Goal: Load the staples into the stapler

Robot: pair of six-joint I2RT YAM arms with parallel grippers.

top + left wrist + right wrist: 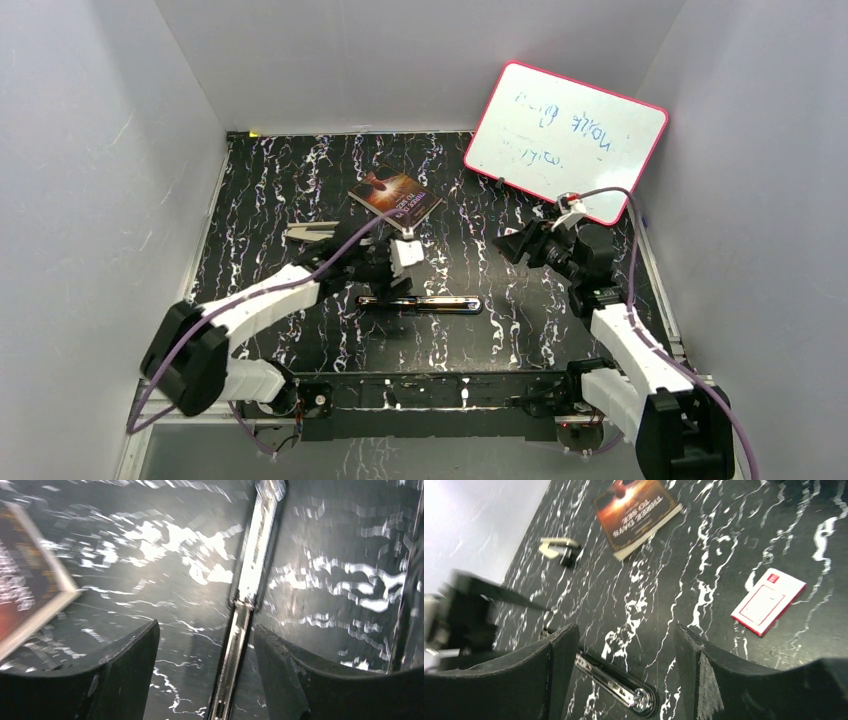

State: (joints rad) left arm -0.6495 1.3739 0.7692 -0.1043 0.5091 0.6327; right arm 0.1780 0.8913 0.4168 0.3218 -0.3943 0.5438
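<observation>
The stapler [420,304] lies flat and opened out on the black marbled table, its chrome rail [245,595] facing up. My left gripper [205,645] hovers right over it, open. The rail runs between the fingers, close to the right finger [290,675], and is not clamped. From above, the left gripper [395,272] sits at the stapler's left half. My right gripper [624,650] is open and empty, raised behind and to the right of the stapler's rounded end [624,687]. A small white-and-red box [769,601] lies flat to its right. No loose staples show.
A book [395,197] lies behind the stapler, and a small silver tool [310,232] to its left. A pink-framed whiteboard [565,140] leans in the back right corner. White walls close in the table on three sides.
</observation>
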